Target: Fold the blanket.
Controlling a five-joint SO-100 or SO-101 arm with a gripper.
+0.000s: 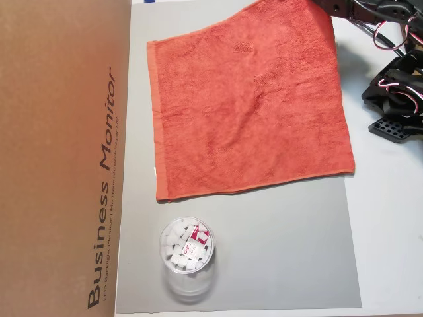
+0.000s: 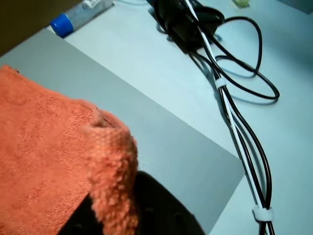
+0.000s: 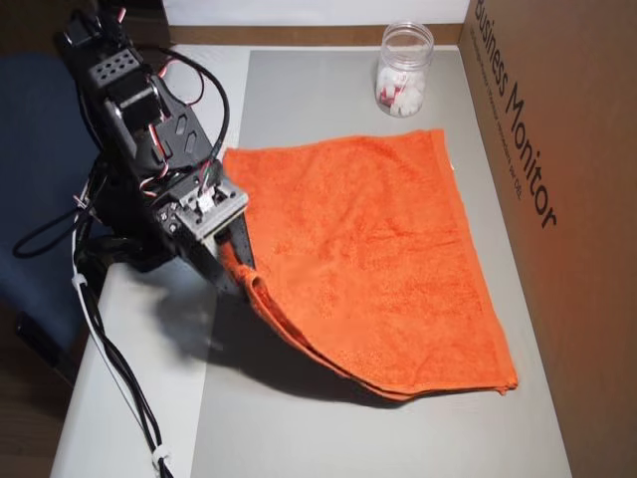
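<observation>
The blanket (image 3: 378, 249), an orange-red terry towel, lies on a grey mat (image 3: 299, 90). In an overhead view my gripper (image 3: 240, 269) is shut on its left near corner, holding that corner off the mat with a shadow beneath it. In the wrist view the pinched corner of the blanket (image 2: 111, 166) stands up against a black finger (image 2: 156, 213). The other overhead view shows the blanket (image 1: 251, 105) mostly flat, its hemmed band at the left and its top right corner raised toward the arm (image 1: 344, 8).
A clear jar (image 1: 187, 254) of white pieces stands on the mat (image 1: 284, 251) near the blanket. A brown cardboard box (image 1: 59, 152) walls off one side. Cables (image 2: 234, 122) run across the white table, and a blue-capped bottle (image 2: 63, 23) lies farther off.
</observation>
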